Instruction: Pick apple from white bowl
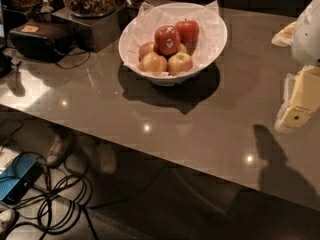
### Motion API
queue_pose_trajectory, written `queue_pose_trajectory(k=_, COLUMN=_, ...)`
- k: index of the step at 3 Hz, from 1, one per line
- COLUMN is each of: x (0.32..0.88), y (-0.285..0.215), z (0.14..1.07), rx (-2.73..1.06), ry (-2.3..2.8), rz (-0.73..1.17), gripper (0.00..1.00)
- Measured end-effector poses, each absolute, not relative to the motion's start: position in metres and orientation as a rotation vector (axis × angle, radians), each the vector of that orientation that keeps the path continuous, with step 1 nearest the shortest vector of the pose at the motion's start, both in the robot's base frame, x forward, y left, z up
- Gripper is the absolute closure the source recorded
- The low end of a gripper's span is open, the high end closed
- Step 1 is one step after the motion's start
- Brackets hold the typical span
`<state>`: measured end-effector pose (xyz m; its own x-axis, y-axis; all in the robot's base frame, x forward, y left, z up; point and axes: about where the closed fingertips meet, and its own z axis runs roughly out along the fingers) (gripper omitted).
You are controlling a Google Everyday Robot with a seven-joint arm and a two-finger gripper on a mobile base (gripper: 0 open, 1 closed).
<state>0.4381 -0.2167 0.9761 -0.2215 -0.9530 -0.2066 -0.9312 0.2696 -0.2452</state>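
The glossy grey-brown desk (pixel 200 129) fills most of the view. A wide, round white bowl (pixel 172 79) lined with crinkled white paper stands near its far edge, near the middle of the view. The white and pale-yellow gripper (pixel 300 104) hangs at the desk's right edge, well apart from the bowl; it is fully open. The large dark-red apple (pixel 167 39) with a white sticker tops the pile in the bowl, touching a smaller bright-red apple (pixel 188 30) and resting above yellow-pink apples (pixel 153 63).

Dark-red stickered apple (pixel 167 40) tops the paper-lined round white bowl (pixel 172 78) at upper centre; pale gripper (pixel 299 104) at right edge
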Motion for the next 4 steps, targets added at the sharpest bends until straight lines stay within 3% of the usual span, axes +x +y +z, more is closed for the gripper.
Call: queue_pose_trajectory(k=4, x=0.463, y=-0.183, z=0.984, rx=-1.784, ry=2.142, rz=-0.037, gripper=0.00)
